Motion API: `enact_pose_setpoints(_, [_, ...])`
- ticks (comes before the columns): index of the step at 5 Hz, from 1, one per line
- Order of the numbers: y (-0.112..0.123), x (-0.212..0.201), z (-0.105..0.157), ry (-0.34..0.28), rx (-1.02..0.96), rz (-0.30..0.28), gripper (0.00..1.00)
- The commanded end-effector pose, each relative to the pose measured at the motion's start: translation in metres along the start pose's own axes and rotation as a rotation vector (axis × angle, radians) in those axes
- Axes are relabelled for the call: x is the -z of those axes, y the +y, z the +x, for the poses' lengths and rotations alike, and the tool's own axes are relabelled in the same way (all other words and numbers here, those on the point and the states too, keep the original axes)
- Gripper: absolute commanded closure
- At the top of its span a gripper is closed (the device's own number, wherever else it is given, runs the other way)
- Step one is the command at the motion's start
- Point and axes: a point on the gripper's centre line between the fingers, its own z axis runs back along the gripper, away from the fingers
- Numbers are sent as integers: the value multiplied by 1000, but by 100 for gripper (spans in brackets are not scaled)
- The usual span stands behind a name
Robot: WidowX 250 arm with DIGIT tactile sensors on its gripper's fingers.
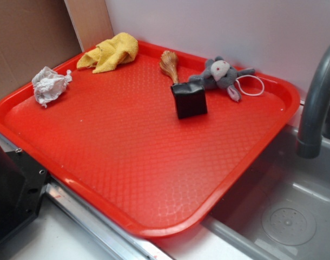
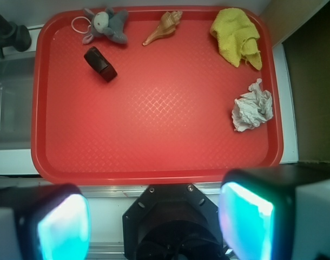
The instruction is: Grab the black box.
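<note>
The black box [image 1: 189, 99] is a small glossy block standing on the red tray [image 1: 127, 162], toward its far right, just in front of the grey plush mouse [image 1: 222, 76]. In the wrist view the black box [image 2: 100, 64] lies at the upper left of the tray [image 2: 154, 141]. My gripper [image 2: 154, 222] is high above the tray's near edge, far from the box. Its two glowing teal pads [image 2: 62, 227] stand wide apart with nothing between them. The gripper does not show in the exterior view.
On the tray: a yellow cloth [image 1: 111, 52], a crumpled white paper [image 1: 49, 85], a brown shell [image 1: 169, 63] and a white ring [image 1: 250, 85]. A sink with a grey faucet [image 1: 316, 103] lies right. A black base with screws [image 2: 173, 222] sits below the gripper.
</note>
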Motion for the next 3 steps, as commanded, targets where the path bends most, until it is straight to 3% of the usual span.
enact_pose_setpoints(1, [0, 0, 0, 0, 0, 0, 0])
enact_pose_setpoints(2, [-41, 35, 45, -23, 190, 52, 0])
enact_pose_setpoints(3, [-61, 72, 86, -40, 256, 107, 0])
